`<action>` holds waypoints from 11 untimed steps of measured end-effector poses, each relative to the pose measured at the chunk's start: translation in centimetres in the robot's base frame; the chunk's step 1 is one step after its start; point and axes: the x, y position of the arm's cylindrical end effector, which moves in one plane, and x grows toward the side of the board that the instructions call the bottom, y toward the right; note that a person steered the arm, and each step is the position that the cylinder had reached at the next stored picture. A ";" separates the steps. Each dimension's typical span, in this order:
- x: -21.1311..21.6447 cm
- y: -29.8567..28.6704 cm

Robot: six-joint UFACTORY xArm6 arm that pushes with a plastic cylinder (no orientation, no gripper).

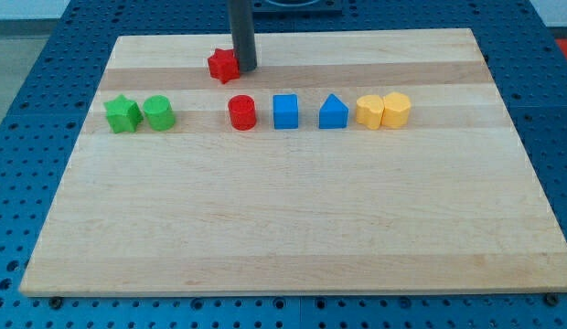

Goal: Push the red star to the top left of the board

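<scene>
The red star (223,65) lies near the view's top of the wooden board (293,228), left of centre. My tip (245,69) stands right against the star's right side, touching or almost touching it. The dark rod rises straight up out of the view's top. The board's top left corner lies further left of the star.
A row of blocks runs across the board below the star: a green star (123,114), a green cylinder (159,112), a red cylinder (241,112), a blue cube (285,111), a blue triangular block (333,111), and two yellow blocks (369,111) (397,109).
</scene>
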 end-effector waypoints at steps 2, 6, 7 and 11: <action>3.1 -1.8; 0.1 -8.4; 0.1 -9.7; -3.9 -9.7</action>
